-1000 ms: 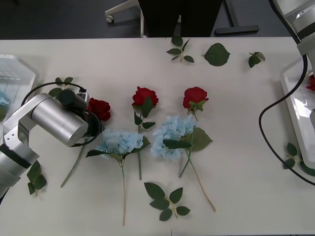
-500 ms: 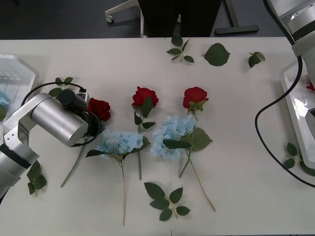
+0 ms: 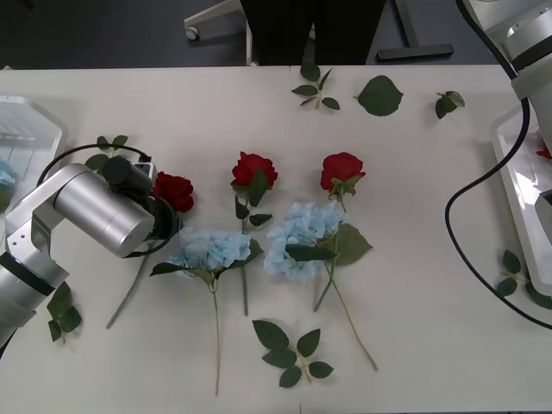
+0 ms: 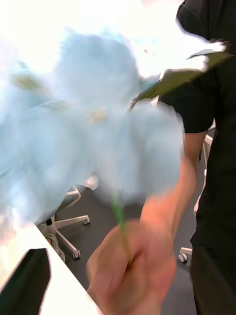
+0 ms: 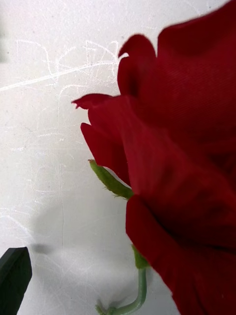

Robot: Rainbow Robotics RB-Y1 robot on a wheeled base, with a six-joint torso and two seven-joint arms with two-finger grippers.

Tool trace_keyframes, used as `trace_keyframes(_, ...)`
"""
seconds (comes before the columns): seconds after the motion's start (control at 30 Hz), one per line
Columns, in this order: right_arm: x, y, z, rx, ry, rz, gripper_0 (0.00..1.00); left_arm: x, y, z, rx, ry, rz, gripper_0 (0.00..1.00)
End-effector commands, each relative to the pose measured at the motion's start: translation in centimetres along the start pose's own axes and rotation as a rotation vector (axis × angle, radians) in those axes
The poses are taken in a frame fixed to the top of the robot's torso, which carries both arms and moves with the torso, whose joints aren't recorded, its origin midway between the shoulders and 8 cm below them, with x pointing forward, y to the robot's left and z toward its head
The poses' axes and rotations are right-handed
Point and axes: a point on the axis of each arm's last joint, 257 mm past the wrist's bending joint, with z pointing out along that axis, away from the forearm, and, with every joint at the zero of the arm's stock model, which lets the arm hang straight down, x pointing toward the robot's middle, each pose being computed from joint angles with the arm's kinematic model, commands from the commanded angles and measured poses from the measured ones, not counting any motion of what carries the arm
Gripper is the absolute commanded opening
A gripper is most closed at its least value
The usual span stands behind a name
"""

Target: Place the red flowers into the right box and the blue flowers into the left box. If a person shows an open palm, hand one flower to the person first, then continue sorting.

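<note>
White table [image 3: 414, 345]. My silver left arm [image 3: 102, 211] hides my left gripper [image 5: 118, 305]. One black finger [image 5: 14, 268] sits at the corner, spread, clear of the deep-red cloth rose [image 5: 182, 162]; the bloom covers the other.

Shallow white left box [image 3: 39, 121], cut off, lies beyond that arm; shallow white right box [image 3: 515, 172] far across from it.

My right gripper [image 4: 118, 305], spread, faces a blurred pale-blue hydrangea [image 4: 98, 133]; a person's hand [image 4: 132, 270] grips its stem.

Beside the arm: three roses, two hydrangeas [image 3: 210, 248].

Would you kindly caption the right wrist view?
A person's hand grips the stem of a blue flower during the handover.
</note>
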Motion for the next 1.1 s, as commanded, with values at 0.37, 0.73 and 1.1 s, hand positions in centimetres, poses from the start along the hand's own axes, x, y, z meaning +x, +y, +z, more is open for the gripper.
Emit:
trace_keyframes(0.37,7.2,3.9,-1.7,-0.202,0.311,0.075,0.89,-2.8,-1.4,-1.2,0.016,-0.064,0.084,1.00)
trace_keyframes(0.73,23.6,4.2,-12.5,0.033,1.059,0.484,0.89,-2.8,-1.4,-1.2,0.016,-0.064,0.084,1.00)
trace_keyframes(1.1,32.0,5.2,-25.2,0.477,1.578,0.623,0.95,-2.8,-1.4,-1.2,0.016,-0.064,0.084,1.00)
